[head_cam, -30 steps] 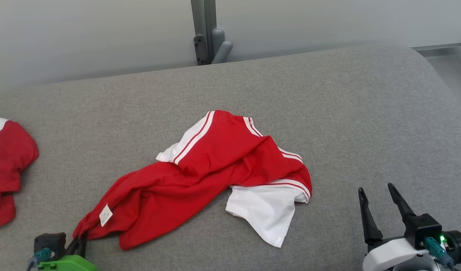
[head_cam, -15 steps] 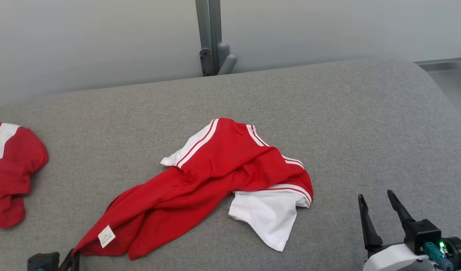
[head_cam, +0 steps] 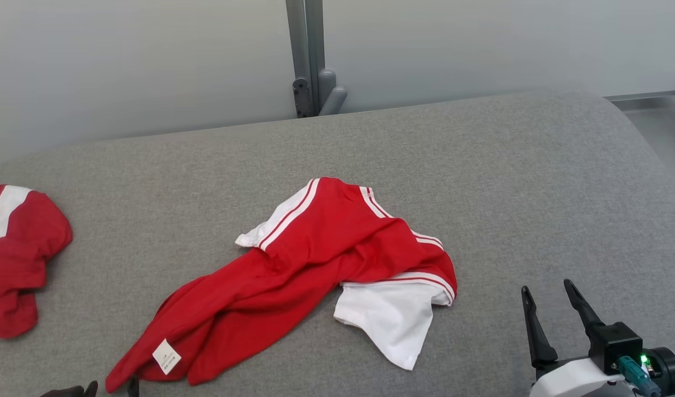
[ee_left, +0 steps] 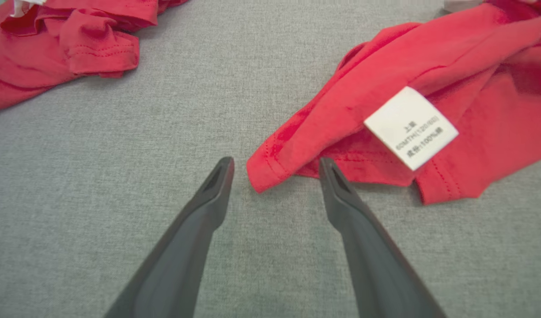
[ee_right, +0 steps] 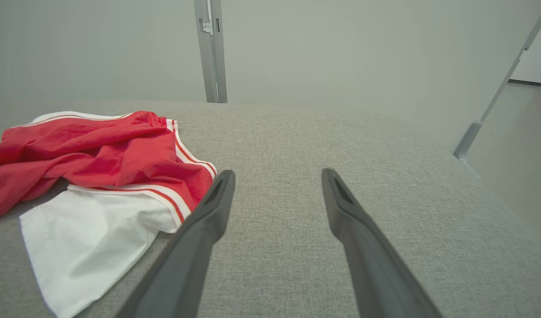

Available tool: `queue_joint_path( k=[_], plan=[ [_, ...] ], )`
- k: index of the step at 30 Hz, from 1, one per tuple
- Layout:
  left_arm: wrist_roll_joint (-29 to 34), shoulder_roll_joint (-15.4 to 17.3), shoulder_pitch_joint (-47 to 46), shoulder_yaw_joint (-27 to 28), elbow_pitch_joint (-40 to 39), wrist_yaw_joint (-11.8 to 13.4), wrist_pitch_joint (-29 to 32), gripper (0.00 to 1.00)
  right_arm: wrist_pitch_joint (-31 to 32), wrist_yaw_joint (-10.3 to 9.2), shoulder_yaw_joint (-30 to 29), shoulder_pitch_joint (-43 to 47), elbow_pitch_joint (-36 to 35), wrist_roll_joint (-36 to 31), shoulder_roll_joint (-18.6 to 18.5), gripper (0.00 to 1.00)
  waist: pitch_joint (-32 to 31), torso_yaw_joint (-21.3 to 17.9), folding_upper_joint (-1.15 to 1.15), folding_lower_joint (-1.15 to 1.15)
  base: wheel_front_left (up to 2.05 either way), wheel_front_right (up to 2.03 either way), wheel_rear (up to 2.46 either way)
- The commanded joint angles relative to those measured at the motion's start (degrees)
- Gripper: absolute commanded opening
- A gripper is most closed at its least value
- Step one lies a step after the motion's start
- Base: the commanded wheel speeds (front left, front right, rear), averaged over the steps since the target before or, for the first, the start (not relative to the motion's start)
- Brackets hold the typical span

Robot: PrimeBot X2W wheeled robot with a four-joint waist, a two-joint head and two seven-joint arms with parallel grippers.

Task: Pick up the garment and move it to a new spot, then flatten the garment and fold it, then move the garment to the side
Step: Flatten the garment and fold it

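Garment [head_cam: 315, 259] crumpled on grey cushion [head_cam: 535, 182] | left fingers [ee_left: 204, 212] apart, corner between

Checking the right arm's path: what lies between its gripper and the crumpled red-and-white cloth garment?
Just bare grey upholstered surface between right gripper and red-and-white garment, shown in the head view.

The left tool [ee_left: 275, 162] and right tool [head_cam: 546, 286] both hover low with jaws spread wide.
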Motion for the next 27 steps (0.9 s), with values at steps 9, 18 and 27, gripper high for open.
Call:
queue_joint_path(
  k=[9, 18, 27],
  plan=[
    [-4.6, -2.2, 6.3, 3.4, -12.7, 3.8, -0.4, 1.00, -0.2, -0.02, -0.4, 1.1, -1.3, -0.6, -0.2, 1.00, -0.8, -2.5, 0.00, 0.00, 0.00, 0.00, 0.00],
    [1.1, -2.3, 8.9, 3.5, -23.6, 5.6, -6.6, 1.00, -0.2, -0.02, -1.1, 2.0, -3.5, 0.1, -0.2, 1.00, -1.0, -2.4, 0.00, 0.00, 0.00, 0.00, 0.00],
    [4.1, -4.9, 7.0, 2.8, -21.6, 0.9, -7.6, 1.00, -0.2, -0.02, -0.9, 1.2, -5.1, 0.1, -0.2, 1.00, -1.2, -1.4, 0.00, 0.00, 0.00, 0.00, 0.00]
  ],
)
